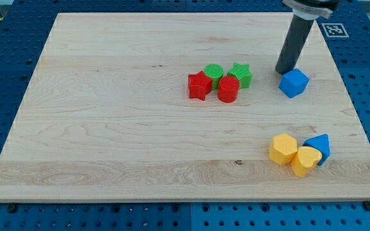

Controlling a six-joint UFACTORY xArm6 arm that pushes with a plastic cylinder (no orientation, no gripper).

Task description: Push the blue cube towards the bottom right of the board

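Note:
The blue cube (294, 83) lies on the wooden board (108, 128) at the view's right, above the middle. My tip (282, 70) stands just to the upper left of the blue cube, close to it or touching it; I cannot tell which. The dark rod rises from there toward the view's top.
A red star (199, 85), a red cylinder (229, 89), a green cylinder (213, 72) and a green star (240, 74) cluster left of the cube. At the bottom right lie a yellow hexagon (282, 149), a yellow heart (305, 160) and a blue triangle block (319, 147).

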